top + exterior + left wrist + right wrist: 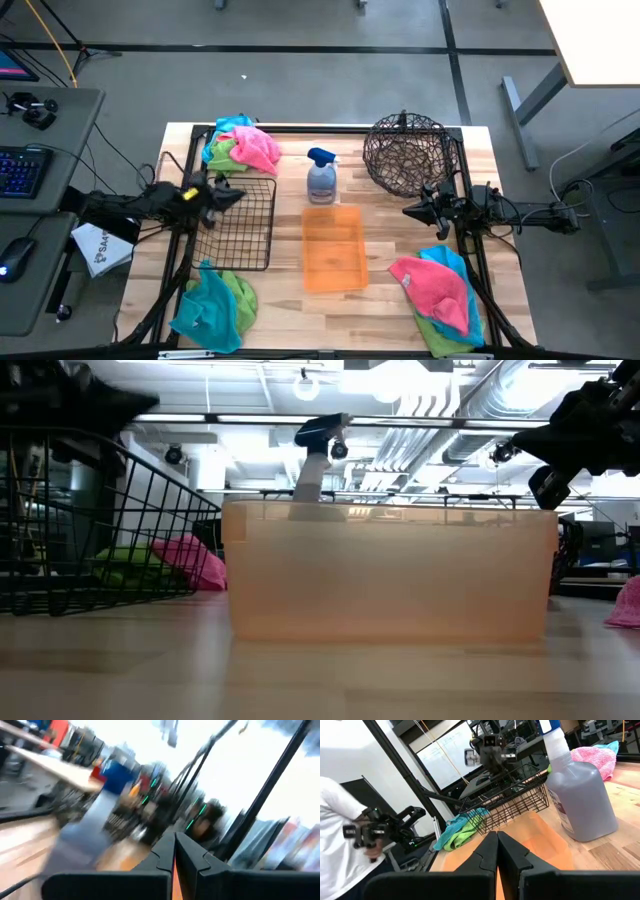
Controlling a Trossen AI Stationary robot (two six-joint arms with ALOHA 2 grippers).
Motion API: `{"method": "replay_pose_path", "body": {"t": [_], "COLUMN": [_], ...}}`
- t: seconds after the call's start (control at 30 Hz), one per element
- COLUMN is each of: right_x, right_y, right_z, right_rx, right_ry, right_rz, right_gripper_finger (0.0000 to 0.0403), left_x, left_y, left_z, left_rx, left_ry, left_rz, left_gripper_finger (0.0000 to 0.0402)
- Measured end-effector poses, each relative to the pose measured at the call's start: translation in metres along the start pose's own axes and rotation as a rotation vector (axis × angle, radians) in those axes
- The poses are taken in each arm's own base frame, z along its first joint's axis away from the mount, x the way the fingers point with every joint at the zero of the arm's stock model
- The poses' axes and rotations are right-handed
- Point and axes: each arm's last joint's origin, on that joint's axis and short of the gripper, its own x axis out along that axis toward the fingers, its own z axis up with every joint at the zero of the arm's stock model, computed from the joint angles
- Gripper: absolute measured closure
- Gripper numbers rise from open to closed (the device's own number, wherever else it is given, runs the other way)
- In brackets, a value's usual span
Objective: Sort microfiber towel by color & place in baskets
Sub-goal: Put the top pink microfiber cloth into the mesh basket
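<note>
1. Looking down from the high view, the left end effector (238,195) hangs over the black basket (240,225), pinched tight and holding nothing. The nearest towels (242,147) lie just past it toward the far edge of the bench (400,290). More towels (212,305) sit near the front.
2. Same view: the right end effector (408,211) is pinched tight and bare too, between the round basket (405,152) and a pink-topped pile (438,288).
3. Low view: the orange tray (388,575) stands empty.
4. Left wrist view: too blurry, but its fingers (192,857) touch.
5. Right wrist view: fingers (507,852) touch, aimed over the tray toward the black basket.
</note>
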Motion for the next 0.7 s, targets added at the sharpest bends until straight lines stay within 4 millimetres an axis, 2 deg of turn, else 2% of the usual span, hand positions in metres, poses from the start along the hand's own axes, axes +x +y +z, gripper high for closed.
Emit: {"method": "replay_pose_path", "body": {"t": [0.07,0.13,0.27,0.37,0.47,0.53,0.6,0.7], "right_x": [0.0,0.0,0.0,0.0,0.0,0.0,0.0,0.0], "right_y": [0.0,0.0,0.0,0.0,0.0,0.0,0.0,0.0], "right_z": [0.0,0.0,0.0,0.0,0.0,0.0,0.0,0.0], "right_rx": [0.0,0.0,0.0,0.0,0.0,0.0,0.0,0.0], "right_ry": [0.0,0.0,0.0,0.0,0.0,0.0,0.0,0.0], "right_rz": [0.0,0.0,0.0,0.0,0.0,0.0,0.0,0.0], "right_gripper_finger": [0.0402,0.0402,0.0402,0.0402,0.0402,0.0402,0.0402,0.0402], "left_x": [-0.001,0.0,0.011,0.03,0.06,0.082,0.102,0.12], "left_y": [-0.004,-0.003,-0.005,-0.012,-0.028,-0.038,-0.041,-0.029], "left_z": [0.011,0.016,0.019,0.028,0.047,0.061,0.075,0.095], "left_rx": [-0.105,-0.17,-0.126,-0.075,0.023,0.115,0.177,0.22], "left_ry": [-0.129,-0.231,-0.208,-0.179,-0.164,-0.106,-0.005,0.231], "left_rz": [-0.004,0.07,0.172,0.29,0.381,0.435,0.562,0.833], "left_gripper_finger": [0.0401,0.0401,0.0401,0.0401,0.0401,0.0401,0.0401,0.0401]}}
